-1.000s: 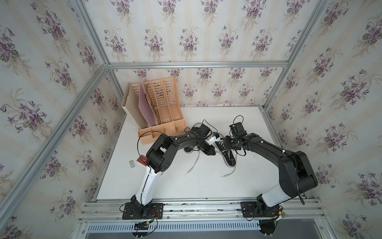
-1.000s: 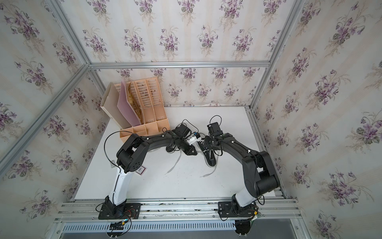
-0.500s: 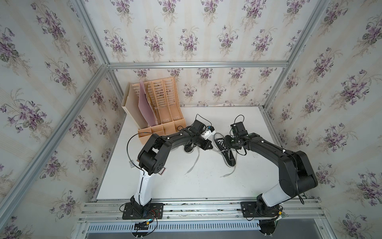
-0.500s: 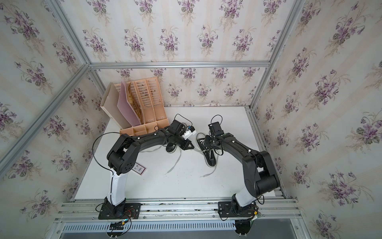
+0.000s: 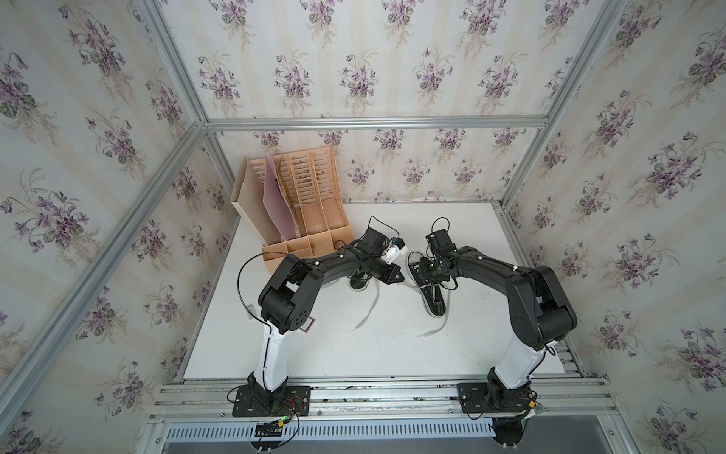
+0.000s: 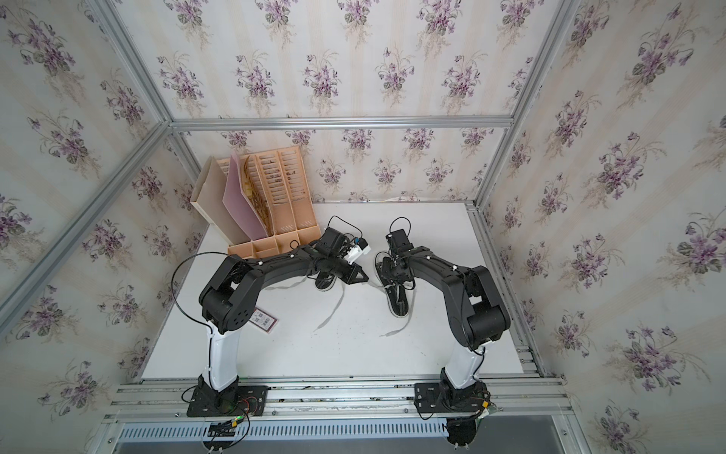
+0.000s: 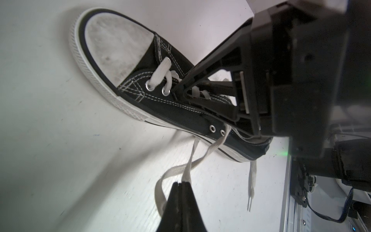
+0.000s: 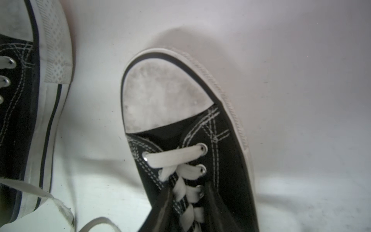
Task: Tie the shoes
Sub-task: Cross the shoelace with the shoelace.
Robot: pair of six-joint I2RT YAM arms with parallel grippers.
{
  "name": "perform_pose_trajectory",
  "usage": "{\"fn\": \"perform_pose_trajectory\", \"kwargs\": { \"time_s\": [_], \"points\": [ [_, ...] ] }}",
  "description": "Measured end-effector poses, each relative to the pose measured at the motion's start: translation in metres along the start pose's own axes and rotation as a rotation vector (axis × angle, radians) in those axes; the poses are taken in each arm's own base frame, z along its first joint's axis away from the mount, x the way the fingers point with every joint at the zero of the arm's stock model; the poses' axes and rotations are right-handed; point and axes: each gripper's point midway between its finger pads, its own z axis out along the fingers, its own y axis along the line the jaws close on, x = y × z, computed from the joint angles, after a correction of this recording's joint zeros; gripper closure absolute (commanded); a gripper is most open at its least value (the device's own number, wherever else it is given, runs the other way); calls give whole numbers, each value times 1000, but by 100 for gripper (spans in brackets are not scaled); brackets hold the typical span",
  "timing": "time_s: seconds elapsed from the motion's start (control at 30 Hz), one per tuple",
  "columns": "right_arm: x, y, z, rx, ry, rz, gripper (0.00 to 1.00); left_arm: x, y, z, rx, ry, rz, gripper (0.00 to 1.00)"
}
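A loose flat white-grey lace end (image 5: 368,312) trails on the white table (image 5: 393,361). Beyond it sit two black canvas sneakers with white toe caps. One sneaker (image 5: 435,302) lies under the right hand (image 7: 178,90), whose grip I cannot tell. The left hand (image 7: 181,183) is clenched on that sneaker's lace (image 7: 188,166). The other sneaker (image 5: 358,282) sits under the left arm. A tan slotted file rack (image 5: 314,204) stands farthest back.

Black canvas shoes (image 7: 180,108) with white double stitching, silver eyelets (image 7: 149,86), scuffed grey-white toe caps (image 7: 116,48), white ribbed soles (image 7: 89,71) with a thin black stripe, and off-white laces (image 7: 160,74). In both top views, cream striped wallpaper (image 5: 353,59) sprigged with purple flowers and green leaves surrounds a plain white table (image 5: 393,346); left of centre, a peach file rack (image 5: 318,184) with a pink sheet (image 5: 277,200).
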Motion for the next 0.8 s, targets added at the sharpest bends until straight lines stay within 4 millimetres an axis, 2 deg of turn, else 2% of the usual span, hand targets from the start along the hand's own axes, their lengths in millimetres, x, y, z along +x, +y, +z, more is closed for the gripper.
{"fn": "perform_pose_trajectory", "kwargs": {
  "time_s": [0.03, 0.27, 0.4, 0.63, 0.8],
  "points": [
    [-2, 0, -2, 4, -5, 2, 100, -1, -1, -1, 1, -4, -2, 100],
    [-14, -4, -29, 41, -51, 38, 100, -10, -7, -10, 3, -36, 4, 100],
    [-18, -7, -41, 63, -72, 55, 100, -17, -11, -23, -8, -70, 11, 100],
    [2, -17, -41, 95, -22, 83, 100, -30, -17, -44, -31, -133, 14, 100],
    [18, -21, -33, 102, 22, 110, 100, -34, -17, -49, -48, -158, 16, 100]
  ]
}}
